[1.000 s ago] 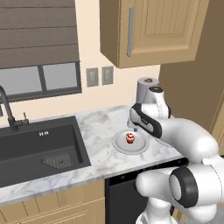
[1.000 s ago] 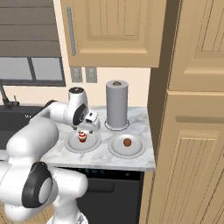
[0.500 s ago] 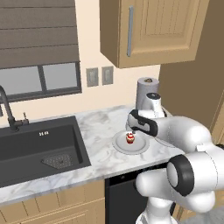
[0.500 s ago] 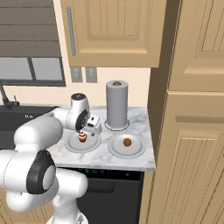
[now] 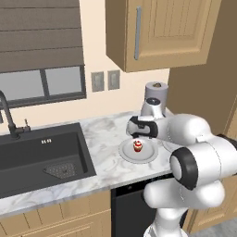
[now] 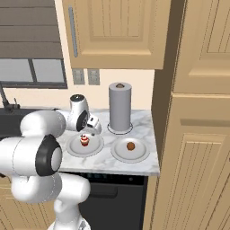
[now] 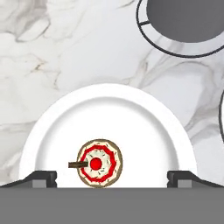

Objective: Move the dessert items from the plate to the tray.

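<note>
- Hand view: gripper (image 7: 112, 177) spread wide, empty, above cupcake (image 7: 99, 163) on white plate (image 7: 144, 127).
- Bare marble counter (image 7: 65, 57) beyond plate rim.
- No readable writing.

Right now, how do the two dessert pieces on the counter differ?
The cupcake is red and white with a round patterned top; the brown ball is plain. The cupcake's plate lies under the gripper, nearer the sink; the ball's plate sits by the tall cabinet. Both are tiny, each alone on a pale round plate.
</note>
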Tool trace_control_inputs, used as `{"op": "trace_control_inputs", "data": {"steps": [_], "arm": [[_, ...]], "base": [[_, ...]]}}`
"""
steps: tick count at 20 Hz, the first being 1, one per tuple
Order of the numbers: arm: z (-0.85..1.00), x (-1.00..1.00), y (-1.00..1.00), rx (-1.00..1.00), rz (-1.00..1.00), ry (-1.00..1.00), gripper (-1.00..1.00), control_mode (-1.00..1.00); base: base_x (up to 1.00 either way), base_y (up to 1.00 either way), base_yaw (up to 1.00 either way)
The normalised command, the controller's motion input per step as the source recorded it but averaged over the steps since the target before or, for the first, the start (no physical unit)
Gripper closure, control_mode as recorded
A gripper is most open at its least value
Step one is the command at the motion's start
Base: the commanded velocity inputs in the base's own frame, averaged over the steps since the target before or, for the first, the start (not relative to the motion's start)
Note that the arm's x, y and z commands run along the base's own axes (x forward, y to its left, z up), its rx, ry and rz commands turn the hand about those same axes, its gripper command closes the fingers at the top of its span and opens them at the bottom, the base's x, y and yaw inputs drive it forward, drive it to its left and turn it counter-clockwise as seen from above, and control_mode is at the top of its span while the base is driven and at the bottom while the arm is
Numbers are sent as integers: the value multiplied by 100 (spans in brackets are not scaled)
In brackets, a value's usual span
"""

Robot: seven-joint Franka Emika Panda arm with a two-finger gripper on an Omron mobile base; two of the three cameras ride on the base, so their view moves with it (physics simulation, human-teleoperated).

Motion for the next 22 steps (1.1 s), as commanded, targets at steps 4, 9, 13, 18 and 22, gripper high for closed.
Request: {"op": "trace_control_inputs", "data": {"steps": [4,9,13,18,22], "arm": [[-18,11,8,0,0,11,-100,-100],[-27,0,8,0,-1,12,-100,-100],[-16,0,4,0,-3,3,-100,-100],[-23,0,3,0,-3,1,-100,-100],[-34,0,1,0,-2,2,-100,-100]], "base": [[0,0,0],[0,0,0],[0,0,0],[0,0,0],[0,0,0]]}}
